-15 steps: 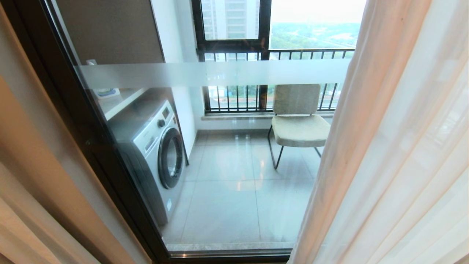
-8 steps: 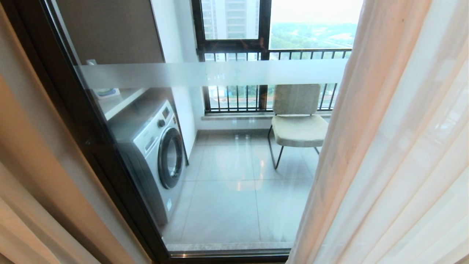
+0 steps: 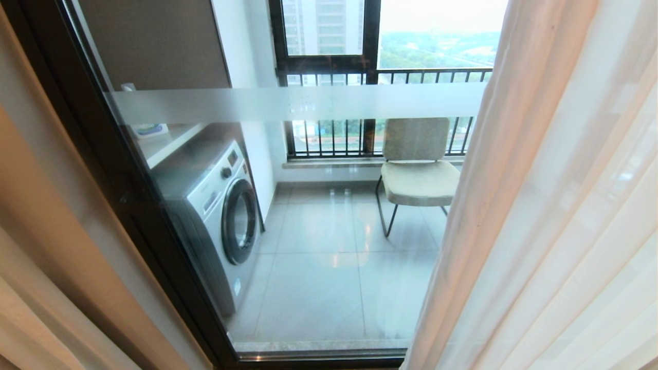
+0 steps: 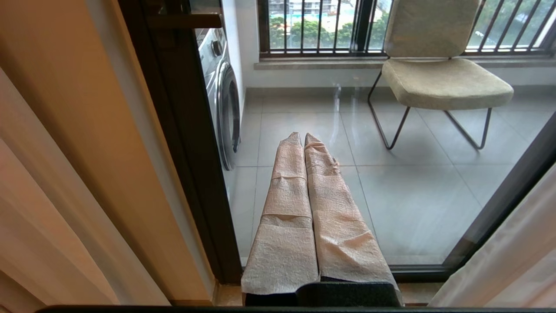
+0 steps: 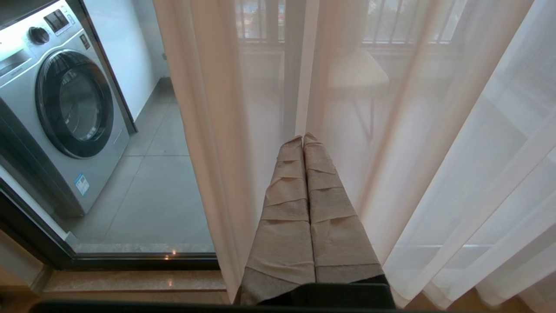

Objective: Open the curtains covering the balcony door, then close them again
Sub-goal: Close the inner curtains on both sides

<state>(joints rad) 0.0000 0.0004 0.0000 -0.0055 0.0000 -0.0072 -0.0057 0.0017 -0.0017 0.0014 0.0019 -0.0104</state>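
The curtains are drawn apart over the balcony door (image 3: 318, 288). A thick beige drape (image 3: 46, 267) hangs at the left and a white sheer (image 3: 555, 205) at the right. The door's glass carries a frosted band (image 3: 298, 102) inside a dark frame (image 3: 128, 205). Neither gripper shows in the head view. My left gripper (image 4: 303, 135) is shut and empty, pointing at the glass beside the drape (image 4: 65, 152). My right gripper (image 5: 302, 138) is shut too, its tips right at the sheer's folds (image 5: 434, 130); no cloth shows between the fingers.
Behind the glass stand a silver washing machine (image 3: 216, 205) at the left and a beige chair (image 3: 419, 164) at the right, on grey tiles. A black-barred railing window (image 3: 360, 77) closes the balcony's far side. A stone sill (image 5: 130, 280) runs below the door.
The sheer's free edge has drifted slightly leftward across the chair. Nothing else has visibly moved.
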